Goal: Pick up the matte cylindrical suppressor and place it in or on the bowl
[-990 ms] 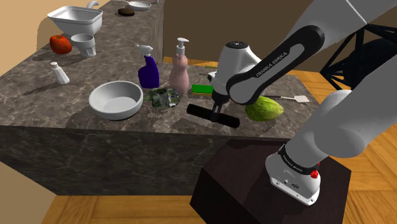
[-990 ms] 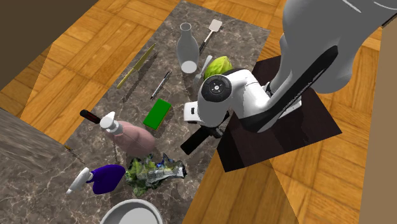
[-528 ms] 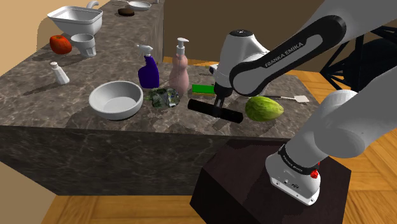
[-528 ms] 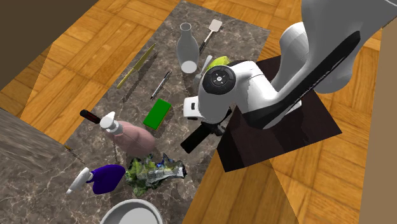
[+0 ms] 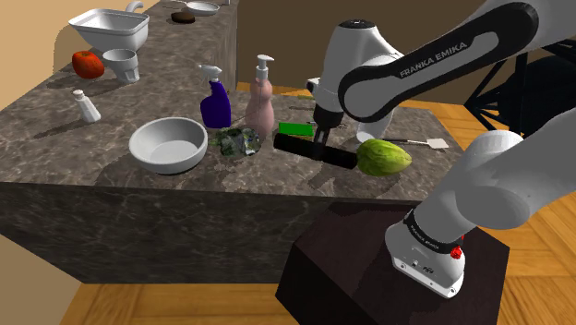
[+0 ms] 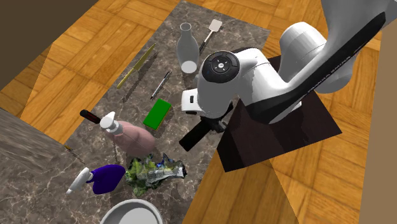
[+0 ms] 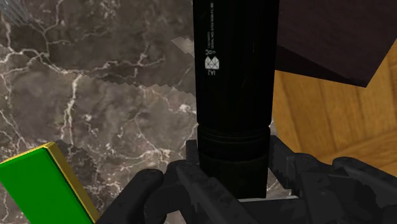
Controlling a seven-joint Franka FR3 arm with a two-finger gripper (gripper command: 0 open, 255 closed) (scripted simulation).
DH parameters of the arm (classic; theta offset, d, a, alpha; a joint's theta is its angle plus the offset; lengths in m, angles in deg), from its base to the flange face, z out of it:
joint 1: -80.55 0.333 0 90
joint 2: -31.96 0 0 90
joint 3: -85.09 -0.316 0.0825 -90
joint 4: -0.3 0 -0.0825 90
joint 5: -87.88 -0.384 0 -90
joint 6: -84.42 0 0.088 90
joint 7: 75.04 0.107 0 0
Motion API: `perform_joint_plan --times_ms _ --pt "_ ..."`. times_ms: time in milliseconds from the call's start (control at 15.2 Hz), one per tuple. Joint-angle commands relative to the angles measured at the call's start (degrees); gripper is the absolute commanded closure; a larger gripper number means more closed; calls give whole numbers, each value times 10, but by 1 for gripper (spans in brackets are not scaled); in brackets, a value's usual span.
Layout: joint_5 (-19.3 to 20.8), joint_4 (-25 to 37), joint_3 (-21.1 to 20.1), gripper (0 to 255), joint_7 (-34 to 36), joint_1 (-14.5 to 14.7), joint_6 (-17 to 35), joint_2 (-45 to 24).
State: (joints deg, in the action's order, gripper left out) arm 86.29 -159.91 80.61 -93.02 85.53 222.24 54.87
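The suppressor [image 5: 312, 150] is a matte black cylinder, and my gripper [image 5: 320, 146] is shut on it near its middle. It hangs roughly level above the marble counter's near edge, between the green block and the stand. From above, the suppressor [image 6: 193, 135] sticks out from under the hand [image 6: 213, 125] toward the wrapper. In the wrist view the black fingers [image 7: 191, 188] clasp the suppressor [image 7: 235, 83] at its narrower collar. The bowl [image 5: 140, 150] is grey-white and empty, standing on the counter well off to the shoulder view's left of the gripper; its rim [image 6: 130, 207] also shows from above.
Between bowl and gripper lie a crumpled green wrapper [image 5: 238, 140], a purple spray bottle [image 5: 216, 103], a pink soap dispenser [image 5: 260, 103] and a green block [image 5: 294, 129]. A green melon [image 5: 383, 158] and a spatula [image 5: 426, 142] sit beside the arm. A white vase [image 6: 186, 48] stands further along.
The gripper has risen with the suppressor in its grip, lifting it from just over the counter's front edge to higher above the surface. The arm's elbow has swung up.
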Motion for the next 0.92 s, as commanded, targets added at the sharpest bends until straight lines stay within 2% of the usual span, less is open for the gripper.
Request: perform_joint_plan --times_ms 0,528,858 --pt "-1 7 0 255 0 1 -21 14" --pt "-1 37 3 255 -1 2 -97 60" --pt "-3 137 -27 255 39 12 -84 -52"
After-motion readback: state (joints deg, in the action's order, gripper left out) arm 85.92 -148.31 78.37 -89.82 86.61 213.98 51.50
